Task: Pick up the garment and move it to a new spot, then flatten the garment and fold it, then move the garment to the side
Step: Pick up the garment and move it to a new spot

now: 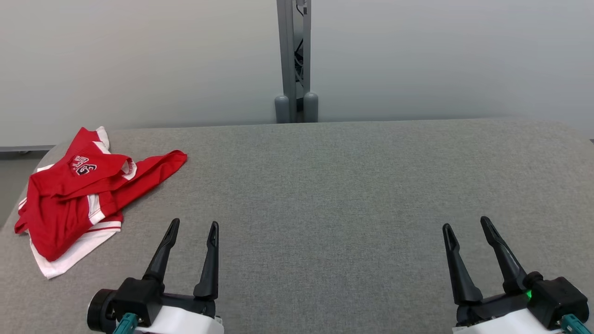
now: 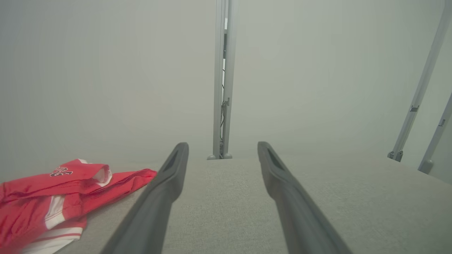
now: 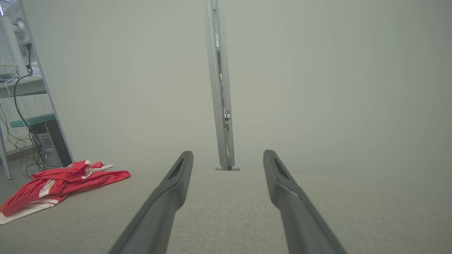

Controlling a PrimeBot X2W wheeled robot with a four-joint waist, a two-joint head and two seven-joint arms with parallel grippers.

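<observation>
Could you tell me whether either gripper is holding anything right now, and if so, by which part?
Nothing is held. The left gripper and right gripper are both open above the table, apart from the crumpled red garment.

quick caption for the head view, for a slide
Crumpled red garment at the table's far left; left gripper and right gripper open and empty nearer the camera.
</observation>
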